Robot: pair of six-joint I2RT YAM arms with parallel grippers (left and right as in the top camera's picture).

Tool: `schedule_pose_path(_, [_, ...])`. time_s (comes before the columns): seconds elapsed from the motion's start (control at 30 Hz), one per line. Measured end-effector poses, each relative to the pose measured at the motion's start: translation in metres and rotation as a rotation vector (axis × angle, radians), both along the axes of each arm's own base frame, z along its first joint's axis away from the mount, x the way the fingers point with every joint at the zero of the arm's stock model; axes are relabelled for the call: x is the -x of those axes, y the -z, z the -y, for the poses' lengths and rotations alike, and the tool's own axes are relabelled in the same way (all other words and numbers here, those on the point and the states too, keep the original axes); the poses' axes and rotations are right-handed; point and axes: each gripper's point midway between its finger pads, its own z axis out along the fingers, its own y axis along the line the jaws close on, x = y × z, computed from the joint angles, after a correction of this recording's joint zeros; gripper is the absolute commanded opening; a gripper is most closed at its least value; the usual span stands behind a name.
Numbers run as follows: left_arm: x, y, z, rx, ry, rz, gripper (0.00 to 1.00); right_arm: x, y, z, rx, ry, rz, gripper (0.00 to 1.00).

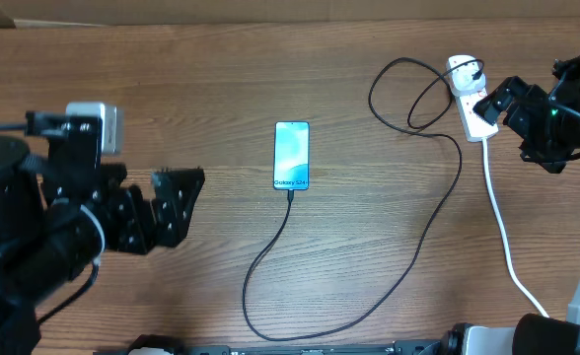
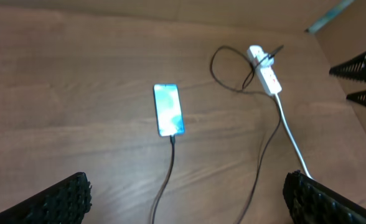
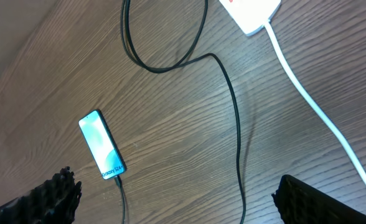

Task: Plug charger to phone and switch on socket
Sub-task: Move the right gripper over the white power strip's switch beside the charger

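**Q:** While both arms hover over the bench [image 1: 172, 59], where does the phone lie?

**A:** Centre of the overhead frame. The phone [image 1: 291, 155] lies flat with its screen lit and "Galaxy S24" printed by its lower short edge.

**Q:** And the charger?

**A:** The charger [image 3: 238, 149] has its connector tip against that lower edge. Its black cable drops to lower centre, sweeps up the right side and loops at upper right. It ends in a white plug at the upper end of the socket [image 1: 471, 99].

**Q:** What else about the socket?

**A:** It is a white strip at upper right, with a thick white cord [image 1: 502, 232] trailing toward the lower right corner. Its switch position cannot be read.

**Q:** State of each claw?

**A:** The left claw [image 1: 186, 205], at mid-left and well apart from the phone, is spread, its fingers [image 2: 61, 199] sitting at opposite lower corners of the left wrist view. The right claw [image 1: 495, 104], just right of the socket, is likewise spread and pinches nothing. The left wrist view shows a gap between it and the strip.
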Motion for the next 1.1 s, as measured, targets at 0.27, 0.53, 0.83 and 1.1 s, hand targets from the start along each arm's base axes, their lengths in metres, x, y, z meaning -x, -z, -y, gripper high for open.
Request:
schedule_pose_path(0.27, [0.02,0.008,-0.003,-0.004,-0.005,-0.036,0.89,0.003,0.001,-0.001,-0.005,-0.005,-0.01,1.0])
schedule_pose_path(0.53, [0.047,0.019,-0.006,0.007,-0.015,-0.034,0.91,-0.003,-0.002,0.0,0.001,-0.009,0.016,1.0])
schedule_pose_path(0.83, [0.065,0.047,-0.008,0.042,-0.049,-0.058,0.93,-0.004,-0.002,0.0,0.002,-0.01,0.021,1.0])
schedule_pose_path(1.1, [0.067,0.063,-0.009,0.072,-0.087,-0.102,1.0,-0.014,-0.006,0.011,0.058,0.01,0.061,1.0])
